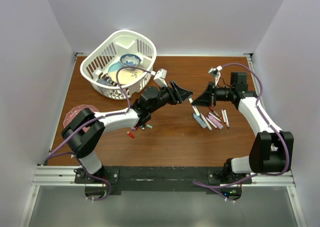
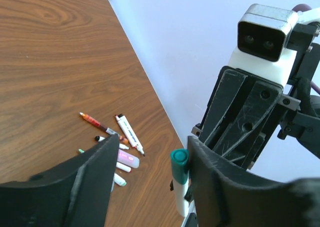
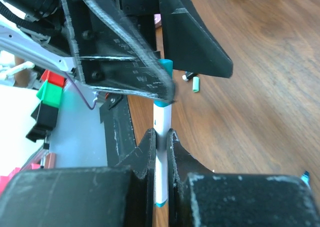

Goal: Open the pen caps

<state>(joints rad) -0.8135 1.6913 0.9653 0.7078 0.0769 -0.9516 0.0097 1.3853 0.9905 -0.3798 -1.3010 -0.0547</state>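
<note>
The wooden desk [image 1: 175, 147] carries a white basket [image 1: 145, 44] of crockery at its far left corner. The two arms meet over the middle of the desk.

The right hand [image 3: 160, 139] is clamped on the white barrel of a pen [image 3: 163, 119], holding it off the desk with the capped end pointing at the other arm. The left hand [image 2: 150, 157] stands apart, one finger on each side of that end. In the left wrist view one finger sits just beside the cap and the other is well off it, so nothing is gripped yet.

The other pens [image 1: 212, 119] lie in a loose cluster on the desk below the right hand. The teal cap [image 2: 179, 159] sits on the held pen, between the left fingers. A few loose caps [image 1: 137, 131] lie on the desk under the left forearm.

The step in hand seems to be gripping the cap. To do it well, centre the left hand so both fingers land on the cap alone, not on the barrel. Close firmly, then pull straight along the pen's axis while the right hand holds fast. Pulling at an angle risks bending the pen or slipping off the short cap.
</note>
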